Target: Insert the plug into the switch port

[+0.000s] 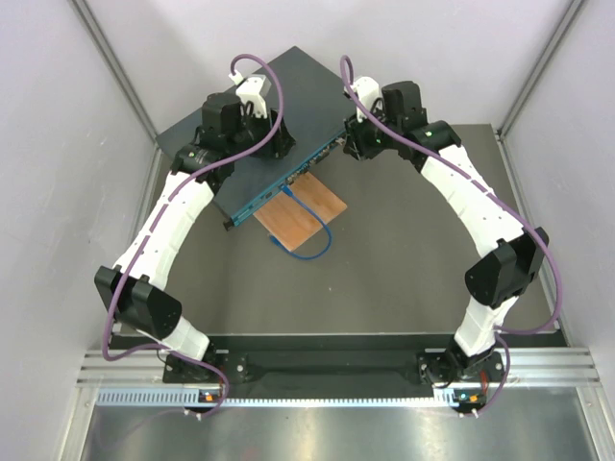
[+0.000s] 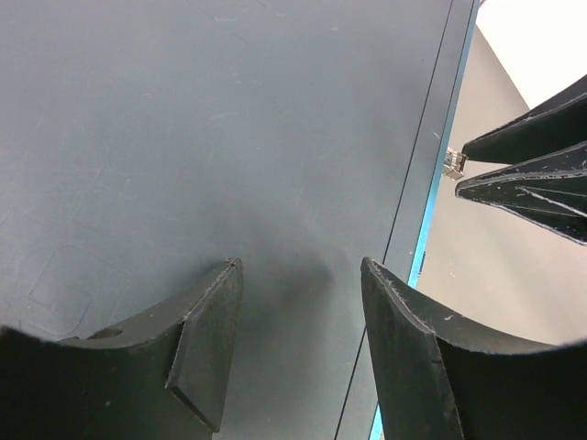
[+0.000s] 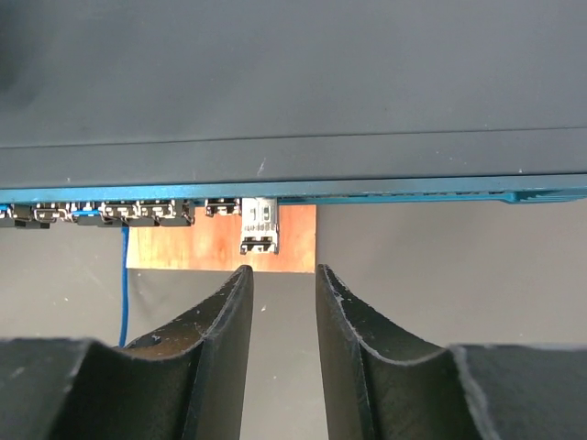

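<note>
The switch [image 1: 288, 106] is a flat dark teal box lying at the back of the table, its port row [image 3: 110, 213] facing the arms. A small silver plug [image 3: 259, 225] sticks out of that row, its inner end at the port face. My right gripper [image 3: 281, 270] sits just short of the plug, in line with it, jaws narrowly open with nothing between them. In the left wrist view the plug [image 2: 453, 165] shows at the switch's edge, touching the right fingertips [image 2: 477, 147]. My left gripper [image 2: 298, 266] is open, close over the switch top [image 2: 229, 137].
A thin orange-brown wooden board [image 1: 303, 211] lies under the port edge. A blue cable [image 1: 312, 230] runs from a port further left and loops over the board. Grey walls close in both sides, and purple arm cables arch above the switch.
</note>
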